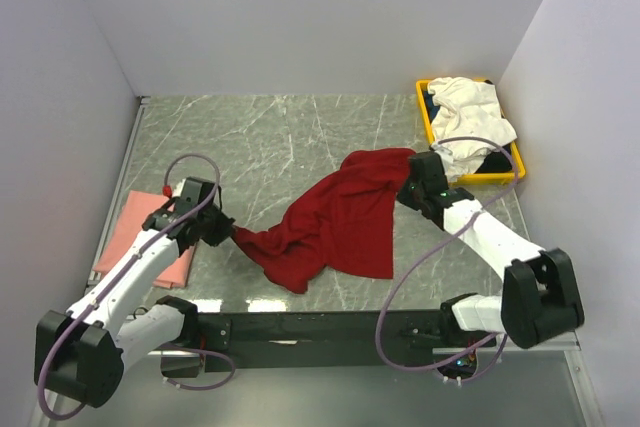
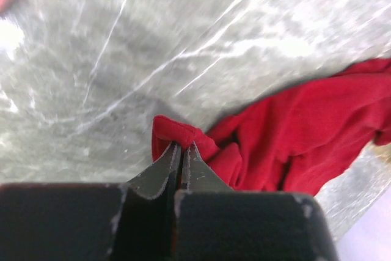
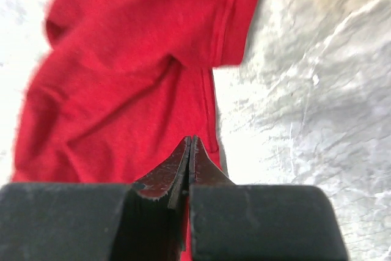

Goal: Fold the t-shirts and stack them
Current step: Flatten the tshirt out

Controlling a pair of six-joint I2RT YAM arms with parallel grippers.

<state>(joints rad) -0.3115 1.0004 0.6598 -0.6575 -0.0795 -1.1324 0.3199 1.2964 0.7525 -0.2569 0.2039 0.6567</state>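
Observation:
The dark red t-shirt (image 1: 340, 217) lies crumpled between both grippers on the middle of the table. My left gripper (image 1: 232, 234) is shut on its left corner; in the left wrist view the closed tips (image 2: 182, 145) pinch a fold of the red cloth (image 2: 293, 132). My right gripper (image 1: 408, 187) is shut just above the shirt's upper right edge; in the right wrist view the closed tips (image 3: 191, 140) sit at the hem of the red cloth (image 3: 134, 77). The salmon-pink t-shirt (image 1: 140, 237) lies folded at the left edge. The white t-shirt (image 1: 470, 112) lies bunched in the bin.
The yellow plastic bin (image 1: 425, 117) stands at the back right corner, close behind my right gripper, with dark cloth under the white shirt. Grey walls close in the table on the left, back and right. Marbled grey tabletop (image 1: 260, 137) shows behind the red shirt.

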